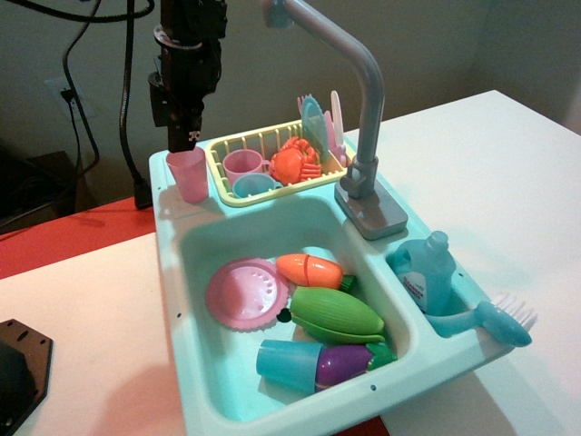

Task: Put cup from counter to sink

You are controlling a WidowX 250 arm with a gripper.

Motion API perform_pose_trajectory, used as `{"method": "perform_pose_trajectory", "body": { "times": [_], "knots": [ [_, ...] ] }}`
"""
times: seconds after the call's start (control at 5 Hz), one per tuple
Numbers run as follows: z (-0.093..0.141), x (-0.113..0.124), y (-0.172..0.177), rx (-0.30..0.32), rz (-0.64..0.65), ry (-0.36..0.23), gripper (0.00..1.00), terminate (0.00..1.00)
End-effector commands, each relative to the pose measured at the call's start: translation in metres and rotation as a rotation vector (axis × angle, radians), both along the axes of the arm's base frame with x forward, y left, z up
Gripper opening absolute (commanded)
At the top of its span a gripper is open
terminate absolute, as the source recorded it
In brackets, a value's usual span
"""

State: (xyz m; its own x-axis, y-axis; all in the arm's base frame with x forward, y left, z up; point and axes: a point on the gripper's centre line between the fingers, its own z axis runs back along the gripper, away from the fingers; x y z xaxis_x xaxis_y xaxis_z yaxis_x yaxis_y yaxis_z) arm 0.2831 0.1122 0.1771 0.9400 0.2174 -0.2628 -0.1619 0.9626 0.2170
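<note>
Standing upright on the light teal plastic counter ledge [172,195] at the back-left corner of the deep teal toy sink [195,263]: small translucent pink tapered cup [188,173]. Directly above its rim, black gripper [184,136], opening impossible to tell. Around the unit, white tabletop [508,182], red strip, grey wall behind.

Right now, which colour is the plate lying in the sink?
Pink plate, seen best in the observation image, the only view.
</note>
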Motion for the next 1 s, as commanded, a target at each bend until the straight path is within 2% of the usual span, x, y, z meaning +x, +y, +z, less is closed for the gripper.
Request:
{"method": "perform_pose_trajectory", "body": {
  "times": [0.0,0.2,0.4,0.6,0.8],
  "knots": [
    [0.0,0.0,0.0,0.0,0.0,0.0,1.0,0.0],
    [-0.001,0.001,-0.003,0.002,0.006,-0.002,1.0,0.0],
    [-0.012,-0.002,-0.001,-0.001,0.017,0.015,1.0,0.0],
    [-0.017,-0.008,0.004,0.01,0.036,-0.002,0.0,0.0],
    [-0.017,-0.01,0.005,0.014,0.035,-0.008,0.0,0.0]
  ]
}}
